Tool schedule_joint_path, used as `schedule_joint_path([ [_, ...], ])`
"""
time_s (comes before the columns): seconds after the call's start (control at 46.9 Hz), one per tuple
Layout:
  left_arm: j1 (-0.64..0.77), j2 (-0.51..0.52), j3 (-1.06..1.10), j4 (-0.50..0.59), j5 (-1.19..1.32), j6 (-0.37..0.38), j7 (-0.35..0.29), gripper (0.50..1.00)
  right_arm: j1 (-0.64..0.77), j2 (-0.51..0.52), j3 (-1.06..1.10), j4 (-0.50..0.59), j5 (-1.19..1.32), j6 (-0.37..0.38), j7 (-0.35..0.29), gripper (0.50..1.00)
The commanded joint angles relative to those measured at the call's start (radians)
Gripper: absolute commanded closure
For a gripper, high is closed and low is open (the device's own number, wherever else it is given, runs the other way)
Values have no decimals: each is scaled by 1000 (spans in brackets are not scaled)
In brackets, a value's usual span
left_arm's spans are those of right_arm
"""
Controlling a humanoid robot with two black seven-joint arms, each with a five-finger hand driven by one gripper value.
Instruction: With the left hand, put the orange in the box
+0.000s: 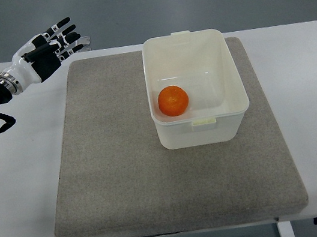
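An orange (pixel 173 101) lies inside the cream plastic box (pixel 228 64), toward the box's front left part of the floor. The box stands on the right half of a grey mat (pixel 116 156). My left hand (pixel 66 39) hovers at the far left corner of the mat, well away from the box, with its fingers stretched out and holding nothing. Its arm comes in from the left edge. The right arm does not show.
The grey mat covers most of a white table (pixel 308 69). The table's front edge runs along the bottom of the picture, with grey floor beyond the far edge.
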Motion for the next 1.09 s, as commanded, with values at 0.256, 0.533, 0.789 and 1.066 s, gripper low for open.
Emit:
schedule_joint_path([
  [0.256, 0, 0, -1, 42, 0, -4, 0, 506, 0, 0, 0, 0, 0, 0, 0, 574],
  [0.533, 0, 0, -3, 43, 0, -4, 0, 506, 0, 0, 2, 0, 0, 0, 0, 574],
  [0.789, 0, 0, -1, 42, 0, -4, 0, 506, 0, 0, 2, 2, 0, -2, 0, 574],
  [1.066, 0, -2, -1, 40, 2, -4, 0, 506, 0, 0, 2, 0, -2, -11, 2, 574],
])
